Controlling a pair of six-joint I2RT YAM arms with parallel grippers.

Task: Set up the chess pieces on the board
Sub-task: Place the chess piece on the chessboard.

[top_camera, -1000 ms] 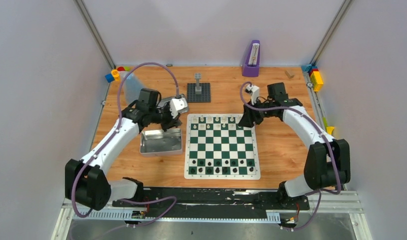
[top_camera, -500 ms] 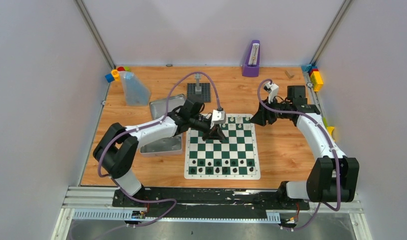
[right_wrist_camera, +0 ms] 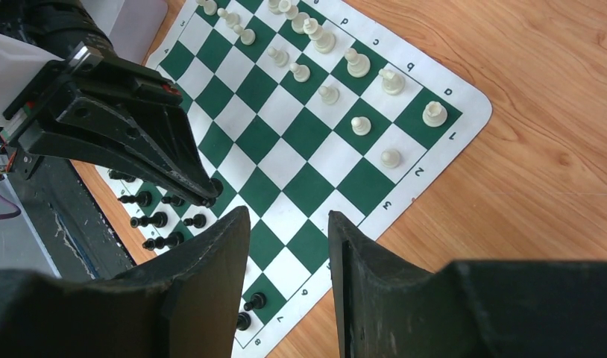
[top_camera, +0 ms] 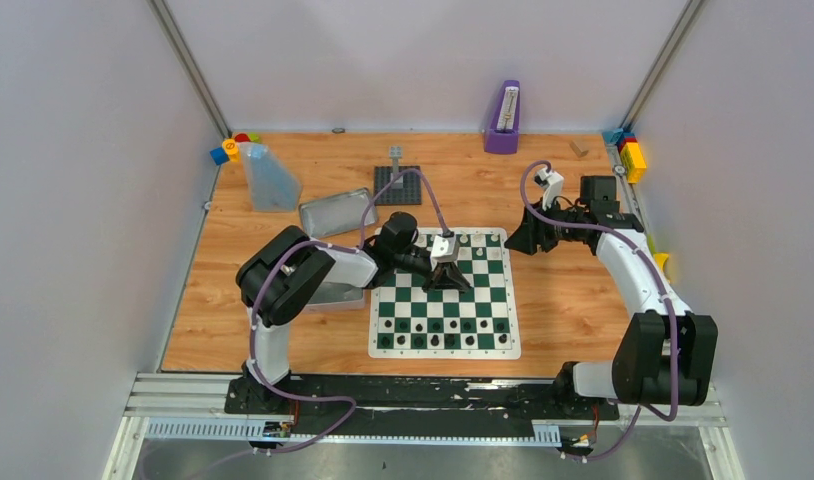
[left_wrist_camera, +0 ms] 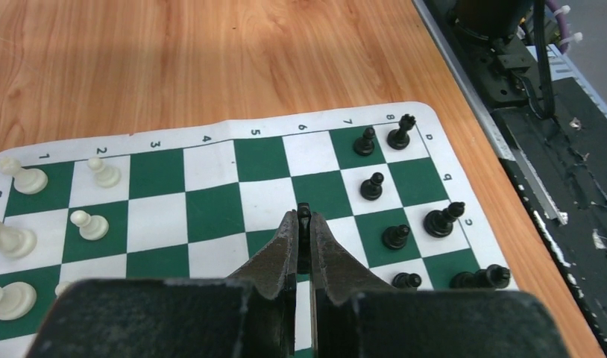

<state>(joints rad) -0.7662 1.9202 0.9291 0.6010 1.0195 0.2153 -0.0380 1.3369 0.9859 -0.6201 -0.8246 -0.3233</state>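
From above and behind the arm bases, we are looking down on the whole bench [top_camera: 563, 300], with the board [top_camera: 473, 290] small at its centre. From the left wrist we are peering close along the left pincer [left_wrist_camera: 303, 216] over one end of the board. From the right wrist we are looking down past the right pincer [right_wrist_camera: 287, 216] at that same board and the left pincer.

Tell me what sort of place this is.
Probably a robotics lab test cell: two arms bolted to a wooden table, plain walls on metal framing, props like a chess board and toy bricks.
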